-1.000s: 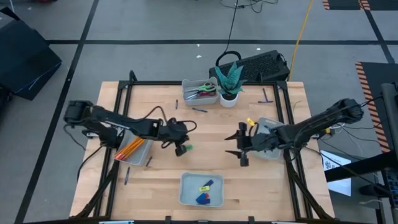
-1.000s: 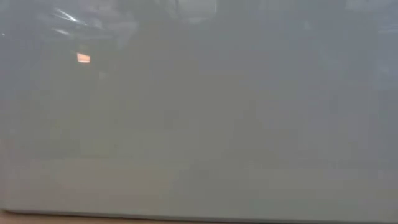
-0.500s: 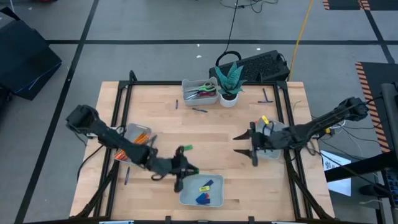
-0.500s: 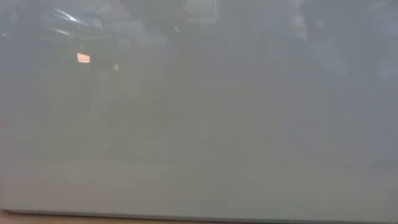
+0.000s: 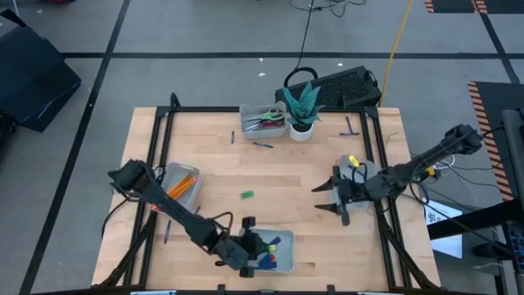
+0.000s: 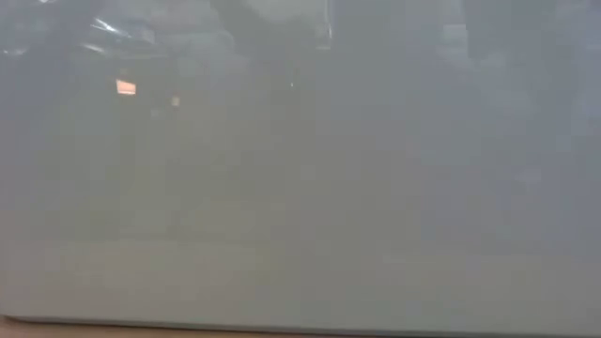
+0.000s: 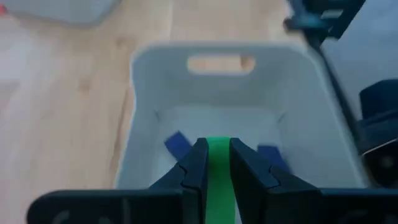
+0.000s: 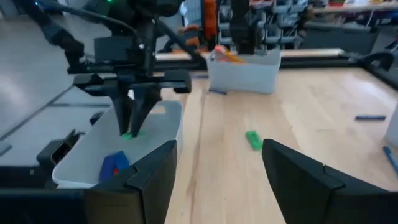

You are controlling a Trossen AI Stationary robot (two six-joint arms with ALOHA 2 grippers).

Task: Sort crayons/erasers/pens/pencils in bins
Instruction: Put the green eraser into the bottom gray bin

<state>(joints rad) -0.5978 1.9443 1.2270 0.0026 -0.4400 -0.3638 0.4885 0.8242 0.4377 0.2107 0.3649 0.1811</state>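
Observation:
My left gripper hangs over the near bin and is shut on a green eraser. Blue erasers lie on this bin's floor. A second green eraser lies flat on the bare table at mid-table. My right gripper stands open well above the table beside the right bin, with nothing between its fingers. The low view gives only a grey blur. My left gripper pinches the green eraser between its two fingers, which lie on its two long sides. The fingers point down from above, and the eraser's lower end sticks out below their free ends. It hangs clear above the bin's floor.
A bin with orange pencils stands at the left, a bin with scissors and a plant pot at the far edge. Loose pens lie on the table. A yellow piece sits at the right bin.
My left gripper has swept from mid-table toward the near edge, carrying the green eraser, and now stands over the near bin. The other green eraser has stayed where it lay. My right gripper has drawn back a little toward the right edge.

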